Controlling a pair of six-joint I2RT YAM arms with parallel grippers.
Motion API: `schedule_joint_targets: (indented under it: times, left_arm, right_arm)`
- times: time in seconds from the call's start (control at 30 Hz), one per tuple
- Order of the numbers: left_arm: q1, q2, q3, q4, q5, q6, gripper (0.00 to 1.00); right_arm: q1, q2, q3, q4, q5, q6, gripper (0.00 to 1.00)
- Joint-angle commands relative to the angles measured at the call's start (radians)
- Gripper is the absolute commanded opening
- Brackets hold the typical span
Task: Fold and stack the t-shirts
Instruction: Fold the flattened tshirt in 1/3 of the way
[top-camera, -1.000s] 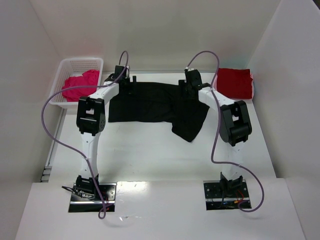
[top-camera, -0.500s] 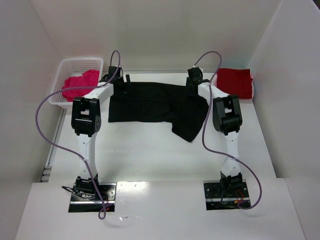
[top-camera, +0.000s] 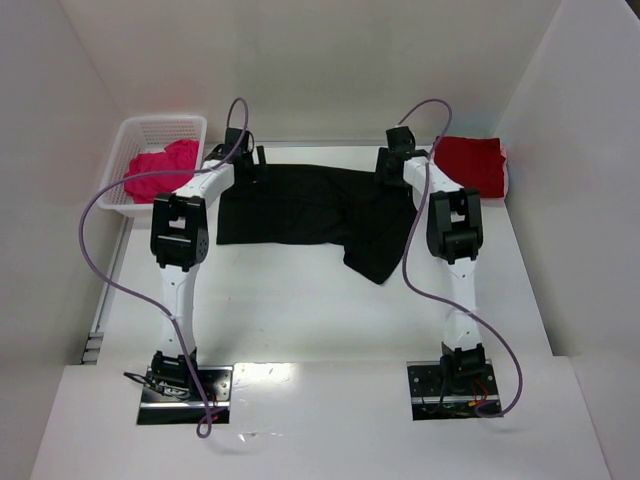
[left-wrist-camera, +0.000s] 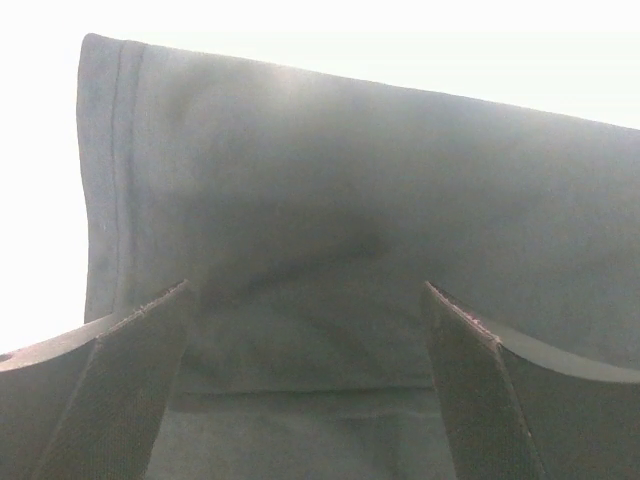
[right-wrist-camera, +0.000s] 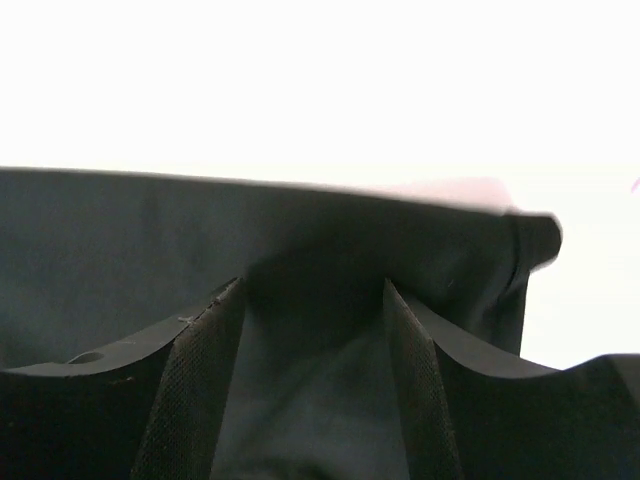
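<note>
A black t-shirt (top-camera: 310, 208) lies spread across the back of the table, one part trailing toward the front right. My left gripper (top-camera: 250, 160) sits at its far left corner. In the left wrist view this gripper (left-wrist-camera: 308, 290) is wide open over the hemmed cloth (left-wrist-camera: 330, 180). My right gripper (top-camera: 393, 160) is at the far right corner. In the right wrist view it (right-wrist-camera: 312, 285) has its fingers apart, astride a rise of black cloth (right-wrist-camera: 150, 240). A dark red t-shirt (top-camera: 470, 165) lies folded at the back right. A magenta-pink t-shirt (top-camera: 160, 170) is bunched in the basket.
A white mesh basket (top-camera: 135, 135) stands at the back left beside the left arm. White walls close in the table on the left, back and right. Purple cables loop from both arms over the table sides.
The right arm has drawn its elbow in and its gripper has moved a little back and right along the shirt's far edge. The left arm shifted only slightly. The black t-shirt lies as before.
</note>
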Motion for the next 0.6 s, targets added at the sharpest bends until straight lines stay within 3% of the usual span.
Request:
schedule_joint_targets:
  times: [0.0, 0.17, 0.57]
  left_arm:
    - [-0.008, 0.051, 0.099, -0.049, -0.058, 0.049, 1.00]
    - [-0.017, 0.140, 0.240, -0.138, -0.085, 0.074, 1.00]
    - [-0.017, 0.305, 0.561, -0.270, -0.065, 0.111, 1.00]
  right_arm:
    - [-0.010, 0.068, 0.113, -0.073, -0.035, -0.001, 0.63]
    - [-0.010, 0.140, 0.256, -0.135, -0.001, -0.019, 0.63]
    - [-0.010, 0.234, 0.409, -0.154, 0.040, -0.042, 0.63]
